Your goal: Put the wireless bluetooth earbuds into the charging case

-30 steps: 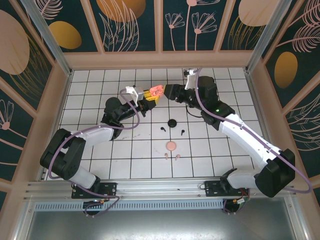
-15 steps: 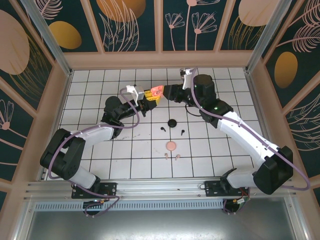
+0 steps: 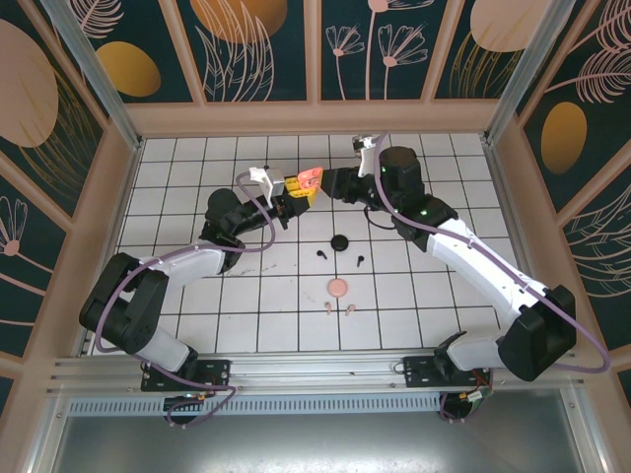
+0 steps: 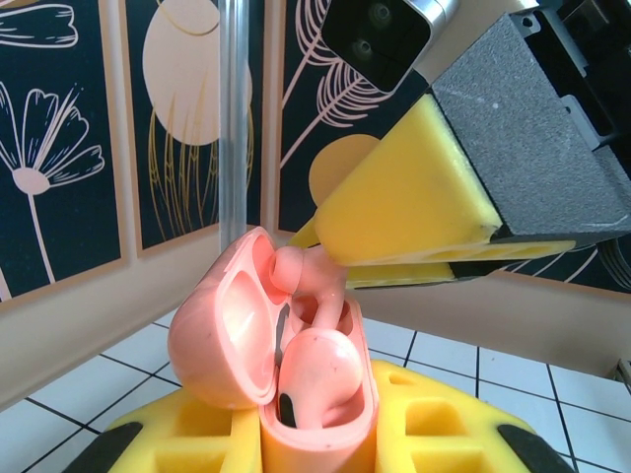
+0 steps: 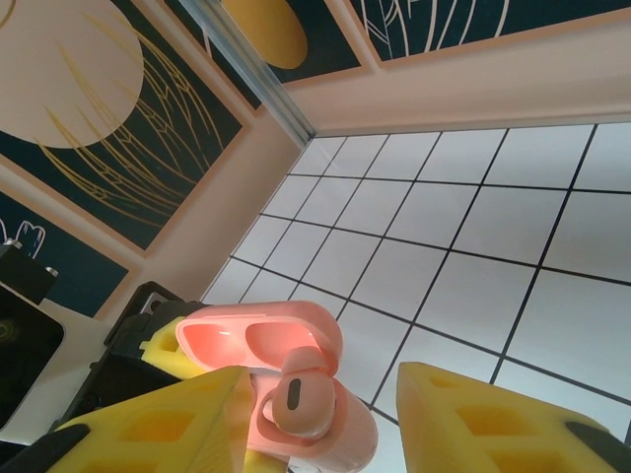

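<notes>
Two pale pink earbuds (image 4: 317,363) show in the open pink charging case (image 4: 219,340). The left gripper (image 3: 299,191) clamps the case by its body between yellow foam pads and holds it up above the far middle of the tiled table (image 3: 266,325). In the left wrist view the lid is swung back to the left. One earbud lies seated in its well with its dark oval facing out. The other (image 4: 304,281) stands higher, its stem running down into the case.

The right gripper (image 5: 323,374) reaches in from the right with its jaws apart, and the tip of one pad touches the head of the raised earbud. In the right wrist view the case and the raised earbud sit between the two yellow fingers, just beside one and clear of the other, so nothing is pinched.

On the table nearer the arm bases lie a round black case (image 3: 340,242) and two black earbuds (image 3: 320,253) just near of it. A round pink case (image 3: 337,287) follows, and nearest of all lie two more pink earbuds (image 3: 328,307) side by side.
</notes>
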`<action>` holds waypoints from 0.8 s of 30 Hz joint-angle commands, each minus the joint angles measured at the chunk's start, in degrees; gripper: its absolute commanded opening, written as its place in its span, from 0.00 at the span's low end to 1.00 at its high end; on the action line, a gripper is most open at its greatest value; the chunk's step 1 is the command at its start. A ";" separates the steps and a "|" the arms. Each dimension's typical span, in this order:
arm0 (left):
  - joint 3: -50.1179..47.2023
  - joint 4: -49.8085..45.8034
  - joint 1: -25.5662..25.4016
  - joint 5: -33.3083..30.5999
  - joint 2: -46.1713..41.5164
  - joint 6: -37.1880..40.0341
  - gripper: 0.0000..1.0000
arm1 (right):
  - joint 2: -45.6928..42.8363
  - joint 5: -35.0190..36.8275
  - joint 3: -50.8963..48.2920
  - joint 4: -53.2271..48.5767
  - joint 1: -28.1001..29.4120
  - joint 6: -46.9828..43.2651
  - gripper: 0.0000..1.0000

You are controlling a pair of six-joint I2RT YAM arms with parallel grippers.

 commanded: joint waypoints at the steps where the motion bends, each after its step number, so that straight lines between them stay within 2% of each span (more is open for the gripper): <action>1: 1.78 1.07 -0.32 1.16 0.46 -0.49 0.00 | 0.83 -1.56 1.81 0.28 0.15 -0.64 0.42; 7: 1.88 0.76 -0.30 1.16 0.55 -0.32 0.00 | 1.42 -1.65 2.30 0.31 0.20 -0.64 0.39; 16: 1.88 0.84 -0.40 1.24 1.33 -0.49 0.00 | 1.75 -0.65 3.44 -0.13 0.17 -0.99 0.40; 24: 1.98 1.03 -0.49 1.25 1.58 -0.67 0.00 | 2.00 -0.56 3.79 -0.65 0.12 -1.25 0.35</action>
